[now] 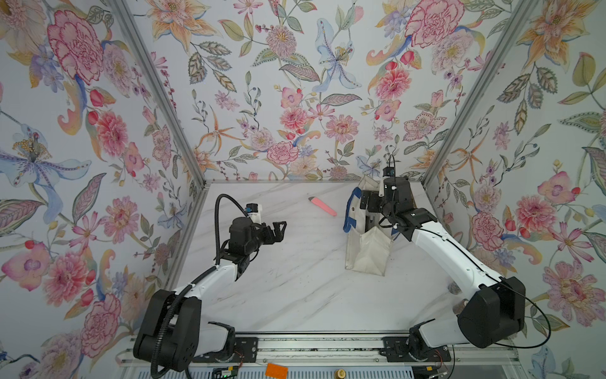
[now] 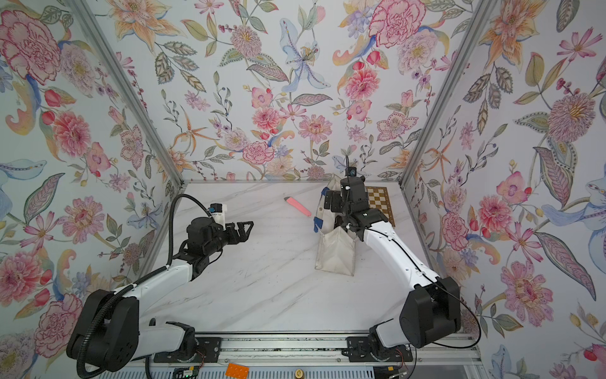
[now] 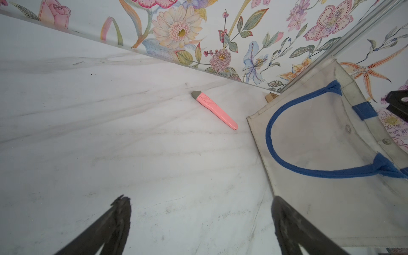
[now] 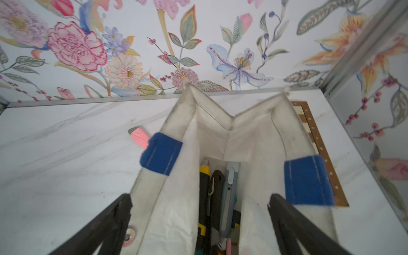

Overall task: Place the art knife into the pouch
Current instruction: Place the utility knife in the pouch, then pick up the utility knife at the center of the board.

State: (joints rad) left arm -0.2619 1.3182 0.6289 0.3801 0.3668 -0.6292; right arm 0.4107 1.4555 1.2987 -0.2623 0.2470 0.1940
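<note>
Art knife (image 4: pixel 139 135) near pouch (image 4: pixel 254 136), strap (image 4: pixel 161 154) half-hiding it; left tool (image 3: pixel 199 197), right tool (image 4: pixel 199 195) wide, empty.

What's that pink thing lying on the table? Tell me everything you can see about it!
It is a pink knife, long and slim, and it looks like plastic. One end has a grey tip with little ridges beside it; the other end narrows. No blade sticks out. It lies flat on the white marbled table, its narrow end pointing at the white bag with a small gap between. Only the table touches it.
</note>
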